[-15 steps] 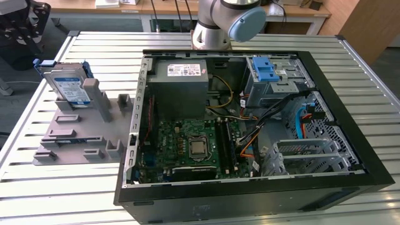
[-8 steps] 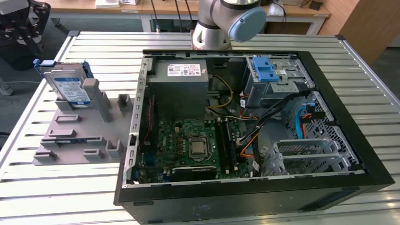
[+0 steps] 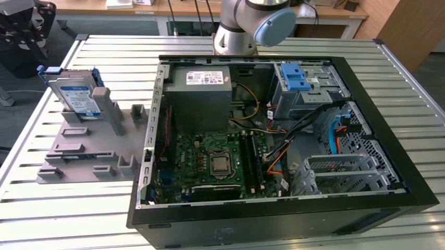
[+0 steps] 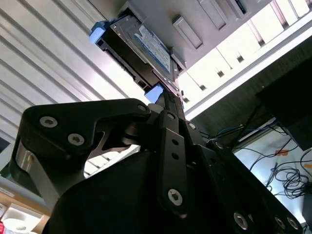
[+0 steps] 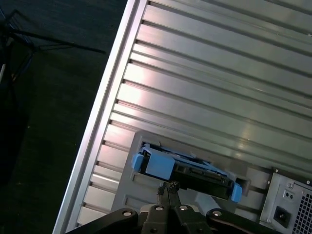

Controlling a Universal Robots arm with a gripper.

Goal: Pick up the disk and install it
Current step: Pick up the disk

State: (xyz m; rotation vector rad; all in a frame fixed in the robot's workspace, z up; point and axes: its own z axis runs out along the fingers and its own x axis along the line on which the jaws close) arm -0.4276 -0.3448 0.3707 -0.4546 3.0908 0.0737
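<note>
Flat silver hard disk with blue side rails [image 3: 75,95]: lower part hidden behind posts of the grey plastic slotted holder [image 3: 83,161]; in both wrist views the black metal gripper [image 5: 168,187] runs off the picture's edge and covers part of the disk; label print too small to read.

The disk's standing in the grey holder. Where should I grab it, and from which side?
Grip the disk across its flat faces near the exposed upper edge, coming straight down from above. It stands on edge in the grey holder, whose posts crowd its lower part, and blue rails cap both ends, so the top is what's free.
</note>
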